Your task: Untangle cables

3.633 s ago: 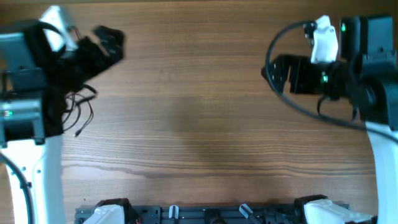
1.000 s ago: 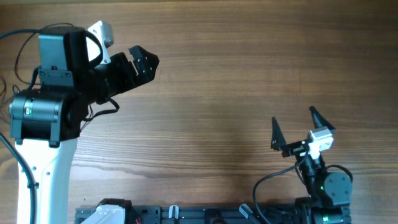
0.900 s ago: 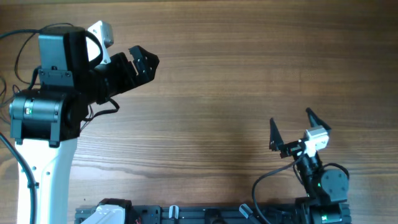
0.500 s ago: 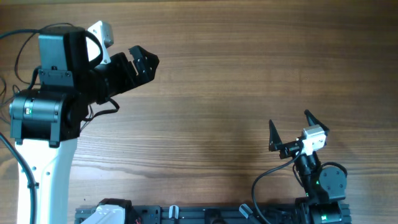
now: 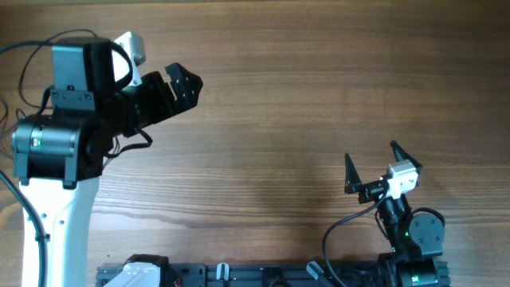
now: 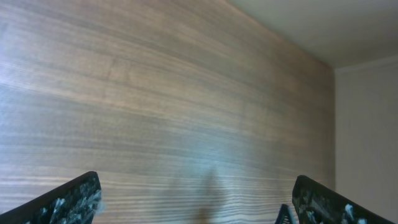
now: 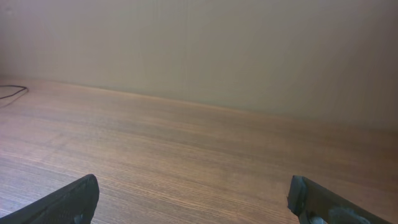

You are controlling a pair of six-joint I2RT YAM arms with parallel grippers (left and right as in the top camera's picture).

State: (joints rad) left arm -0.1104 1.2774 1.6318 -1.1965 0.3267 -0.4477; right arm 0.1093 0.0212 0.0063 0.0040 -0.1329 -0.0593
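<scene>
- The left gripper [image 5: 184,80] hangs over the far-left part of the table [image 5: 303,96], jaws spread wide and nothing between them.
- The right gripper [image 5: 372,155] sits low at the front right, fingers splayed, empty too.
- The cables [image 5: 137,143] show only as a thin black loop beyond the left arm and a few strands at the left edge, the rest hidden.
- The right wrist view catches one thin cord [image 7: 12,91] on the wood at the far-left edge.

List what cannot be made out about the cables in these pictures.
Overhead: the cables are almost wholly hidden under the left arm; only a loop and a few strands show, so plugs and knots cannot be told.
Right wrist: a thin dark cord is cut off by the left edge; which cord is unclear.
Left wrist: table and wall; no cable shows.
</scene>
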